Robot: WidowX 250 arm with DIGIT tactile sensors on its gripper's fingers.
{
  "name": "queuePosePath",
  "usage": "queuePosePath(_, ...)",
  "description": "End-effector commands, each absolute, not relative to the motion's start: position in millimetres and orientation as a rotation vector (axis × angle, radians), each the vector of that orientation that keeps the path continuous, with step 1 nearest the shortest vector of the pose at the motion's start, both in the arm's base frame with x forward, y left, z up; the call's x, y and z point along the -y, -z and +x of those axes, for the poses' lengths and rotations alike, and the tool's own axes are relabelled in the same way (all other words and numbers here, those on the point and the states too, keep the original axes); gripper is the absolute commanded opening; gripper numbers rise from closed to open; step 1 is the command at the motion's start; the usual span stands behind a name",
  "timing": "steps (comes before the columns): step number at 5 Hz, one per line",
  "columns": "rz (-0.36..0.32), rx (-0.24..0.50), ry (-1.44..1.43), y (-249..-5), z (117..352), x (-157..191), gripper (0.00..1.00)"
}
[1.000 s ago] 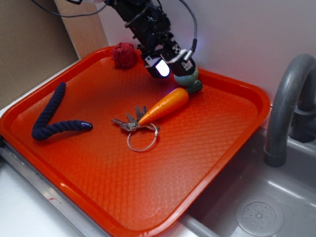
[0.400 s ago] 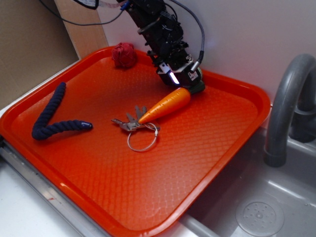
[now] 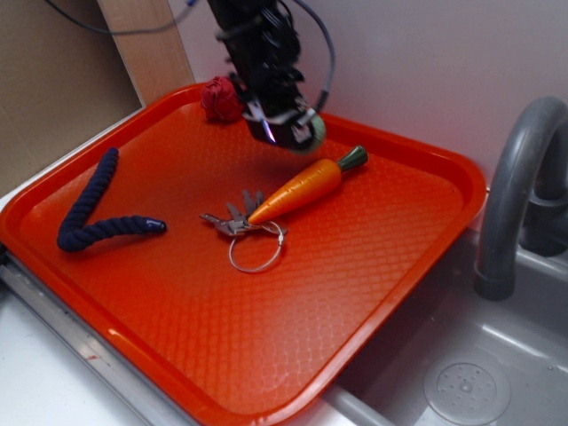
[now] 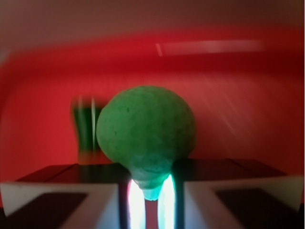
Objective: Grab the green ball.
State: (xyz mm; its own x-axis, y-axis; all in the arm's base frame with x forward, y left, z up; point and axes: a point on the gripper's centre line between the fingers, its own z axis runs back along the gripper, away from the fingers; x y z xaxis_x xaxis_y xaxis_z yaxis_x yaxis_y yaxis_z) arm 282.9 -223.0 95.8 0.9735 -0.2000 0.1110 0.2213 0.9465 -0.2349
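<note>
The green ball (image 3: 311,131) is pinched at its lower part between my gripper's (image 3: 293,131) two fingers and hangs a little above the far side of the orange tray (image 3: 399,231). In the wrist view the green ball (image 4: 145,126) fills the middle, squeezed to a narrow tip where the gripper (image 4: 148,188) is shut on it. The black arm comes down from the top of the exterior view. Motion blur smears the wrist view.
An orange toy carrot (image 3: 306,188) lies below and to the right of the gripper, its dark green stem (image 3: 353,158) toward the back; the stem (image 4: 86,129) shows blurred behind the ball. A dark red knotted ball (image 3: 220,98), blue rope (image 3: 93,209), keys (image 3: 238,220) on a ring, and a grey faucet (image 3: 515,195) over the sink are also in view.
The gripper dropped onto the green ball beside the carrot's stem, shut on it, then rose and moved left with the ball. The carrot stayed put.
</note>
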Motion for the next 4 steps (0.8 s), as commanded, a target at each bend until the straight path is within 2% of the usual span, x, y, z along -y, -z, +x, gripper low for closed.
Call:
queuePosePath(1,-0.077,0.135,0.141,-181.4,201.4,195.7,0.00)
queuePosePath(2,-0.129,0.118,0.112,-194.9,181.5,183.2,0.00)
queuePosePath(3,-0.138,0.112,0.084,-210.0,163.1,174.6,0.00)
queuePosePath(4,-0.177,0.154,0.098,-212.4,156.5,164.5,0.00)
